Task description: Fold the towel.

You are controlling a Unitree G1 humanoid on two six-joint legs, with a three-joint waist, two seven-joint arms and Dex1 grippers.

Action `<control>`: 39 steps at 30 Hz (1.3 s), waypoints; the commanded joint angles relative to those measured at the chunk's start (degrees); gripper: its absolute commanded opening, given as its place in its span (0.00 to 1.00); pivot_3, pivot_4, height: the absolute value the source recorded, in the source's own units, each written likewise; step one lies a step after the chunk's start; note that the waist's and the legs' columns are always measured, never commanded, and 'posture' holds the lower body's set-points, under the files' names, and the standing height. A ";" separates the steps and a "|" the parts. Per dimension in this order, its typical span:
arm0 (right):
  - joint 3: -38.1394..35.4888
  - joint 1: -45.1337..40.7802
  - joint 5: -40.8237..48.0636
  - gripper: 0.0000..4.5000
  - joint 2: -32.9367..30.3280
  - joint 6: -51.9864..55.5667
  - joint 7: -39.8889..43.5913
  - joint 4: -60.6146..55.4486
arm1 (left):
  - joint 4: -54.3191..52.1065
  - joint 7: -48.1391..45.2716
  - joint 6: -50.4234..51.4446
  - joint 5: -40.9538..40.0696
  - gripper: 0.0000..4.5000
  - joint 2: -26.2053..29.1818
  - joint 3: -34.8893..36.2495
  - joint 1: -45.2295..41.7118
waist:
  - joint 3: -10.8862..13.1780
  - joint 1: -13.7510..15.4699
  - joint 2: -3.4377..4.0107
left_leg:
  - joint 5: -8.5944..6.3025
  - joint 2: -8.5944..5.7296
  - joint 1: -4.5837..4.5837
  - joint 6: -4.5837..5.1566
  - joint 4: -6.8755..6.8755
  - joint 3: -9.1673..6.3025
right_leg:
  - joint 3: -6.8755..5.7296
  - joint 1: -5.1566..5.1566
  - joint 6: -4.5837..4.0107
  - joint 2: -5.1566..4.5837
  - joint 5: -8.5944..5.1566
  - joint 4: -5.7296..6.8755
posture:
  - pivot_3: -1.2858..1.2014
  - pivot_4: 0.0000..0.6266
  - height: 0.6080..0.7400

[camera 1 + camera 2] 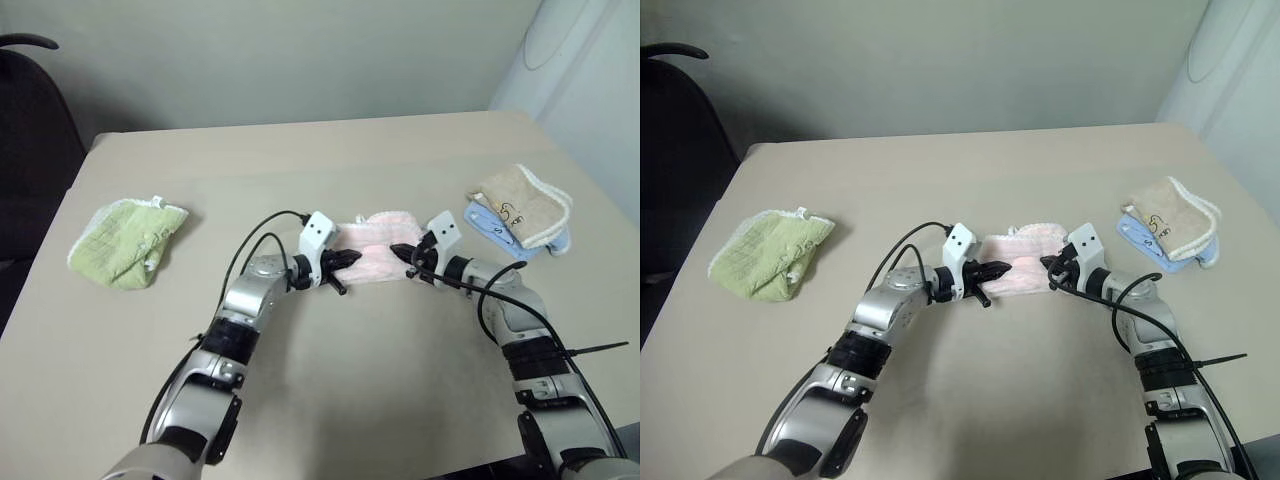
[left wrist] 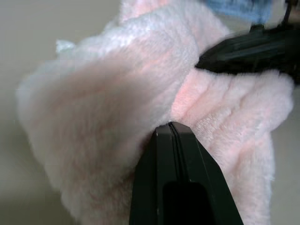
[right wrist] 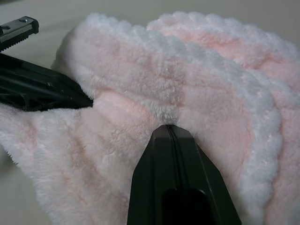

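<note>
The pale pink towel [image 1: 375, 245] lies bunched in folds at the middle of the tan table [image 1: 330, 150]. My left gripper [image 1: 352, 259] comes in from its left side and my right gripper [image 1: 398, 251] from its right, their tips facing each other across the cloth. In the left wrist view the left gripper [image 2: 172, 126] is shut, with a pinch of the towel [image 2: 117, 103] at its tip. The right wrist view shows the right gripper [image 3: 171, 127] shut the same way into a crease of the towel [image 3: 201, 79]. The part of the towel under the folds is hidden.
A folded light green towel [image 1: 125, 240] lies at the table's left. A beige towel with white trim [image 1: 525, 203] rests on a light blue cloth [image 1: 492, 227] at the right. A black chair [image 1: 30, 150] stands beyond the table's left edge.
</note>
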 commanded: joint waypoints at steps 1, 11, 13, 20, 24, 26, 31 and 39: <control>-4.24 0.80 3.75 0.00 -2.58 0.78 1.87 -7.79 | -10.72 1.55 7.49 -10.34 0.01 0.30 9.77 0.84 | 0.01 0.00 0.00 | 0.01 0.00 -0.04 -0.02 0.00 0.00 | 0.00 -0.04 0.00 0.00 0.00 -0.01 | 0.52 0.24 1.00; -7.71 0.56 6.54 0.00 -6.70 2.58 3.02 -9.40 | -14.40 10.49 25.49 -21.46 0.04 5.01 21.74 3.89 | 0.00 -0.02 -0.01 | 0.03 0.00 0.10 -0.03 0.02 0.08 | 0.04 0.06 0.01 0.01 0.00 -0.03 | 0.52 0.24 1.00; -7.55 -0.04 6.33 0.00 -6.53 2.38 2.70 -8.83 | -13.01 11.64 28.37 -22.21 0.14 4.97 22.15 3.73 | 0.00 0.01 -0.01 | 0.04 0.00 0.11 -0.02 0.04 0.07 | 0.04 0.06 0.03 0.01 0.01 -0.02 | 0.52 0.24 1.00; -7.14 -0.84 6.09 0.00 -5.66 1.75 2.23 -7.98 | -8.32 12.67 32.34 -23.28 0.65 2.95 21.44 1.51 | 0.00 -0.03 -0.01 | 0.06 -0.01 0.10 -0.04 0.01 0.08 | 0.05 0.01 0.03 0.01 0.01 -0.02 | 0.52 0.24 1.00; -7.32 -0.61 5.99 0.00 -5.44 1.44 1.93 -7.91 | -4.31 12.43 31.95 -22.26 0.96 0.25 19.62 -0.59 | 0.00 -0.01 -0.01 | 0.06 -0.02 0.10 -0.04 0.04 0.08 | 0.05 0.03 0.03 0.00 0.01 -0.02 | 0.52 0.24 1.00; -7.49 -0.57 6.03 0.00 -5.42 1.29 1.70 -7.82 | -2.36 12.11 31.53 -21.49 0.99 -1.16 18.25 -1.72 | 0.00 0.03 -0.01 | 0.06 -0.02 0.10 -0.04 0.04 0.08 | 0.05 0.03 0.03 0.00 0.01 -0.02 | 0.52 0.24 1.00; -7.83 -0.10 6.25 0.00 -5.45 1.27 1.14 -8.44 | 3.84 11.41 29.45 -18.61 0.99 -4.78 14.91 -4.77 | 0.00 0.31 -0.01 | 0.07 -0.03 0.11 -0.02 0.06 0.07 | 0.05 0.07 0.05 0.00 0.01 -0.02 | 0.52 0.24 1.00; -7.96 0.68 6.68 0.00 -5.29 1.85 -0.01 -10.21 | 13.09 8.84 25.26 -14.20 0.99 -9.19 12.36 -10.14 | 0.00 1.66 0.00 | 0.19 -0.29 0.12 0.21 0.17 -0.01 | 0.05 0.22 0.28 -0.20 0.11 -0.04 | 0.52 0.24 1.00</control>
